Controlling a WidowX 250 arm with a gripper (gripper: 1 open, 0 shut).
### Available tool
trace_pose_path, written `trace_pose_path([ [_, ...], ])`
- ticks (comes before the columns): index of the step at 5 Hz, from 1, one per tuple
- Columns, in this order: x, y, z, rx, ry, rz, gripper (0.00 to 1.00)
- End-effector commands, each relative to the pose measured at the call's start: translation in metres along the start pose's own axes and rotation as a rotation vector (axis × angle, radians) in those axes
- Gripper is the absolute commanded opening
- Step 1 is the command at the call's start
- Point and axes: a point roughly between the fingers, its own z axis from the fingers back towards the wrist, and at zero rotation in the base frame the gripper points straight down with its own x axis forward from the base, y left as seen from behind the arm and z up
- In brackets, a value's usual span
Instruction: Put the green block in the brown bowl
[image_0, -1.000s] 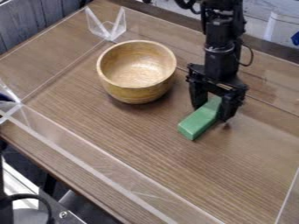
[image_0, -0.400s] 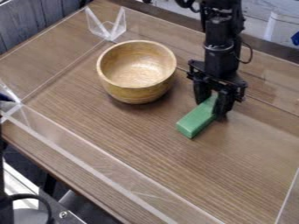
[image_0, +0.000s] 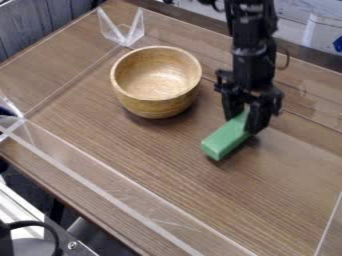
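Note:
The green block (image_0: 225, 141) lies on the wooden table, angled from front left to back right, just right of the brown bowl (image_0: 155, 104). The bowl stands upright and nothing shows inside it. My gripper (image_0: 250, 118) comes straight down from a black arm. Its dark fingers (image_0: 262, 112) are shut on the block's far upper end, which they hide. The block's near end still looks to be resting on the table. Bowl and block sit a short gap apart.
Low clear plastic walls (image_0: 80, 170) ring the wooden tabletop (image_0: 107, 140). A clear folded plastic piece (image_0: 123, 28) stands at the back behind the bowl. A pale object (image_0: 318, 30) sits past the far right edge.
The fingers stood wide around the block's far end a second ago and have since closed onto it. The arm and the block have barely shifted.

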Motion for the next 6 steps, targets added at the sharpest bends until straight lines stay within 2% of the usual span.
trace_pose_path([
  [1,0.011,-0.001,0.056,0.047,-0.083,-0.014,0.0],
  [2,0.013,0.006,0.089,0.083,-0.101,-0.004,0.0],
  [3,0.009,0.04,0.115,0.075,-0.118,0.056,0.0],
  [4,0.009,0.083,0.138,0.059,-0.126,0.126,0.0],
  [5,0.017,0.065,0.114,0.043,-0.088,0.098,0.0],
  [6,0.03,0.036,0.088,0.029,-0.046,0.052,0.0],
])
